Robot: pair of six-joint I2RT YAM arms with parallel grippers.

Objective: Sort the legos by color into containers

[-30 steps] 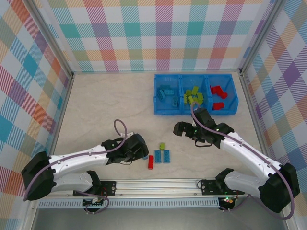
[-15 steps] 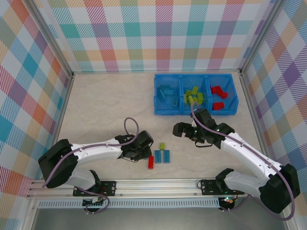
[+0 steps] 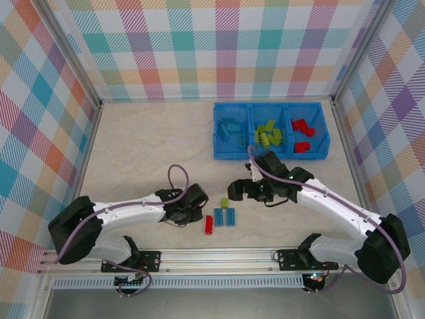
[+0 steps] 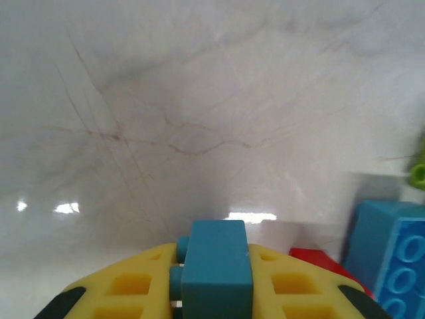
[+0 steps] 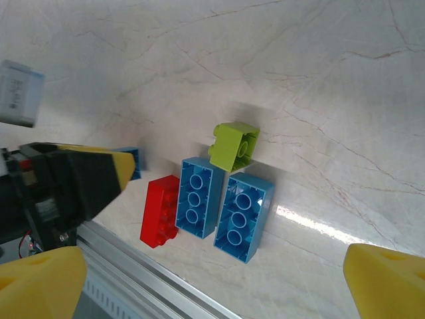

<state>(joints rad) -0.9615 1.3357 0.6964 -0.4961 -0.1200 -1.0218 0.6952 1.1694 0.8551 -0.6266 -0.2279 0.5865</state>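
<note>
Right claw [image 3: 234, 189] nearer 4 loose legos [image 3: 226, 216]

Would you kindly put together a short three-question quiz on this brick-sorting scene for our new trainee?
1. True or false: the left gripper is shut on a red brick.
2. In the blue bin, which colour of brick lies in the middle compartment? A red, B lime green, C light blue.
3. Fill in: ___ light blue oblong bricks lie side by side on the table.

Key
1. False: it holds a small light blue brick.
2. B.
3. Two.
</note>
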